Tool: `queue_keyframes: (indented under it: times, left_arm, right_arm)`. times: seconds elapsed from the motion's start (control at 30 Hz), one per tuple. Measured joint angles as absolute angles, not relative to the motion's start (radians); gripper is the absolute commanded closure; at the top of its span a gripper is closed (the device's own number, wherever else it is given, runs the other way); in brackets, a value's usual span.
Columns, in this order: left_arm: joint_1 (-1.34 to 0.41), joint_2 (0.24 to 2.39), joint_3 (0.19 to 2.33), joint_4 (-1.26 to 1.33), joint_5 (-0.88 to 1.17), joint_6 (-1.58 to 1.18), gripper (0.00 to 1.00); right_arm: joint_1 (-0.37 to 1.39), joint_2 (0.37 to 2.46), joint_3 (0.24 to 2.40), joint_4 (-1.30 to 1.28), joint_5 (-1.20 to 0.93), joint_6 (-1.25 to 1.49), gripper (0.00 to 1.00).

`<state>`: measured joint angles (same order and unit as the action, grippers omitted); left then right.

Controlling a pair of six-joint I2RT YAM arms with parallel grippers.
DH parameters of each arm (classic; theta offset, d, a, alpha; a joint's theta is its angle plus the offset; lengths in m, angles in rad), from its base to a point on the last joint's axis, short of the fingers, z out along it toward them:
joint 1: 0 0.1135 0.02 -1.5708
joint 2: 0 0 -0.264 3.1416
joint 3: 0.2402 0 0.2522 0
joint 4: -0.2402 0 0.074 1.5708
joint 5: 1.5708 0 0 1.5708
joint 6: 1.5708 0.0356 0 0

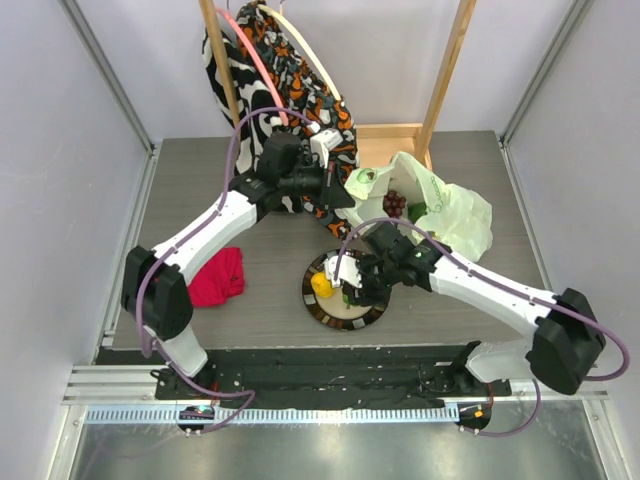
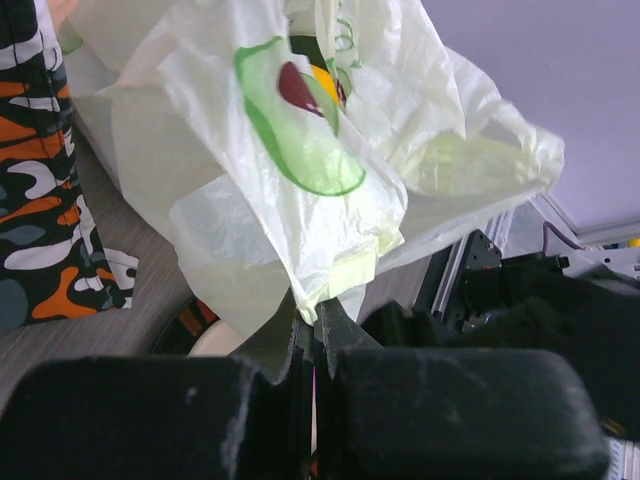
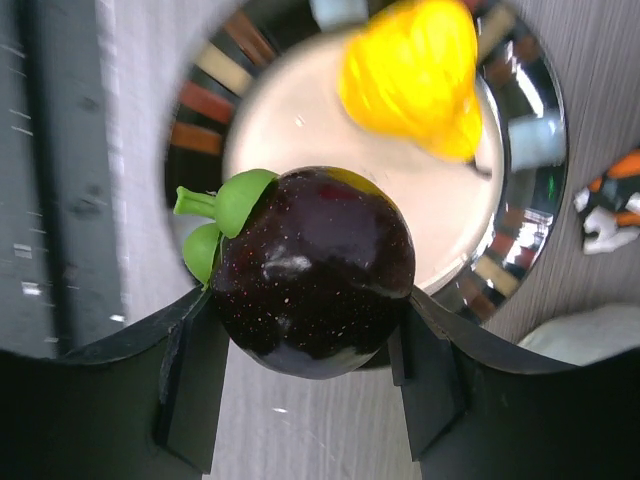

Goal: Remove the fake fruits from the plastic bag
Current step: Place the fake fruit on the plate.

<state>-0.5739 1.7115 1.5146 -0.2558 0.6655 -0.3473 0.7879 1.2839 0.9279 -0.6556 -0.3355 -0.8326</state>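
Pinching a fold of the plastic bag (image 2: 300,190) in the left gripper (image 2: 313,325) beyond the plate (image 3: 528,150), probably to keep its mouth open, and clamping the dark purple fruit (image 3: 315,270) in the right gripper (image 3: 305,370) above the plate, beside the yellow fruit (image 3: 415,75), apparently for setting down.

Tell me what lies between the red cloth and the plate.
Nothing: in the top view, only bare table separates the red cloth from the plate.
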Motion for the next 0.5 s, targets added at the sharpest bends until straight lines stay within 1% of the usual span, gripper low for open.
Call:
queue_keyframes:
  times: [0.17, 0.23, 0.5]
  left_arm:
    - [-0.574, 1.646, 1.49, -0.26, 0.663, -0.332, 1.0]
    - [-0.574, 1.632, 1.482, -0.259, 0.663, -0.331, 1.0]
    - [-0.574, 1.628, 1.462, -0.263, 0.663, -0.331, 1.0]
  right_arm:
    - [0.698, 1.382, 0.916, -0.604, -0.301, -0.9, 0.64]
    - [0.676, 1.42, 0.916, -0.575, -0.281, -0.934, 0.61]
    - [0.682, 1.597, 0.96, -0.47, -0.26, -1.004, 0.59]
